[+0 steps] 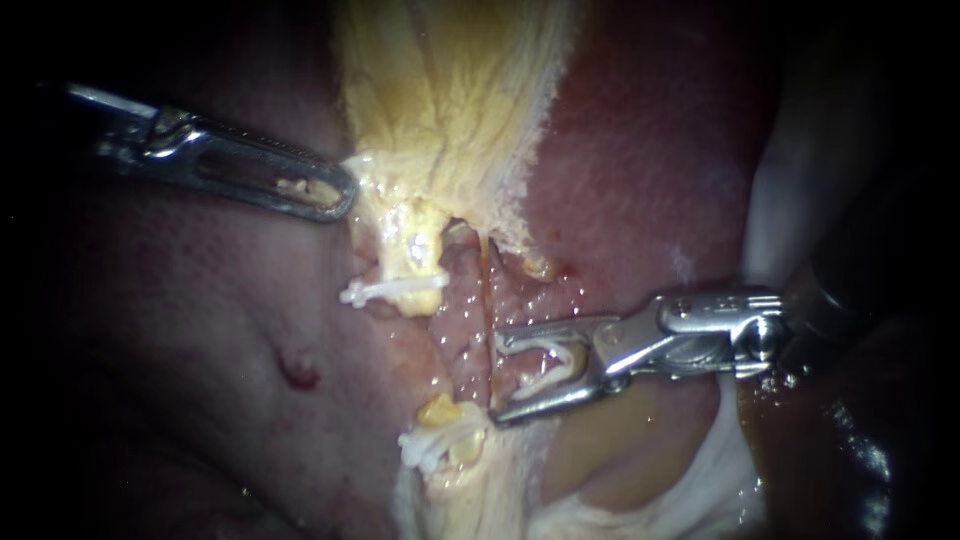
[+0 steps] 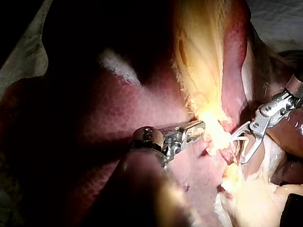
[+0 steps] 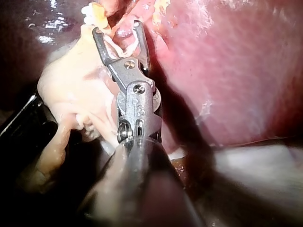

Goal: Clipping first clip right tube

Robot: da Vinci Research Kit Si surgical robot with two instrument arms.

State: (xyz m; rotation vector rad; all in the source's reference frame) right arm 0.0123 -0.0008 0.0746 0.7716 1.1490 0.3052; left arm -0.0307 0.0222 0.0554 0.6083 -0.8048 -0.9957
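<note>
My right instrument (image 1: 497,377) comes in from the right, its jaws standing wide apart with a white clip (image 1: 548,362) seated between them. The jaw tips reach the pink right tube (image 1: 463,310). In the right wrist view this instrument (image 3: 117,27) has pink tissue lying between its jaw tips. The yellowish left tube (image 1: 412,262) bears a white clip (image 1: 392,290), and another white clip (image 1: 437,447) sits lower down. My left instrument (image 1: 340,192) is shut on the edge of the pale yellow gallbladder (image 1: 450,100). The left wrist view shows that grip too (image 2: 199,128).
Dark red liver (image 1: 640,150) lies on both sides of the gallbladder, with a small red spot (image 1: 298,375) on its left part. Pale white material (image 1: 790,180) runs along the right edge. Wet yellow-white tissue (image 1: 640,500) lies below my right instrument.
</note>
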